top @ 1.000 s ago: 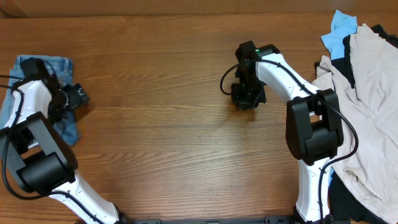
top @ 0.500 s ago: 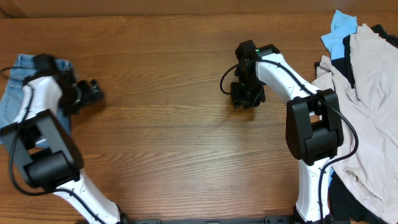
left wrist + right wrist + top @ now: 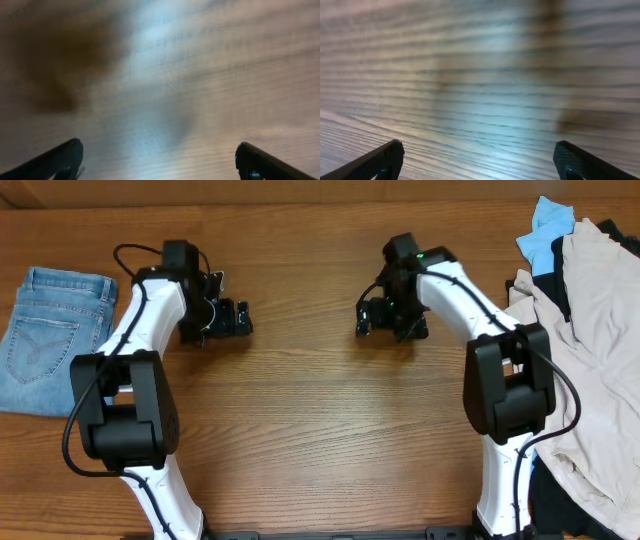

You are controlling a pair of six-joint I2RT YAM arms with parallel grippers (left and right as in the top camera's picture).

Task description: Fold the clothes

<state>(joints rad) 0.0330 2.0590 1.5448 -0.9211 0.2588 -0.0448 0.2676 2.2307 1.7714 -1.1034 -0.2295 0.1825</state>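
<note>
Denim jeans [image 3: 55,340] lie as a flat, faded-blue rectangle, pocket stitching up, at the left edge of the table [image 3: 300,430]. My left gripper [image 3: 240,320] and right gripper [image 3: 385,320] both hang over bare wood grain mid-table, jaws spread wide, holding nothing. Crumpled beige garment [image 3: 600,330] is heaped at the table's right edge.

Left wrist: you get the table [image 3: 200,75] only as a blur; left gripper [image 3: 159,162] shows two tips, cut by the bottom edge | Right wrist: right gripper [image 3: 479,162] cut likewise | Overhead: jeans [image 3: 55,340] run off the left edge; beige garment [image 3: 600,350] runs off the right, hiding most of a dark cloth [image 3: 560,285] and part of the blue cloth [image 3: 548,220].
</note>
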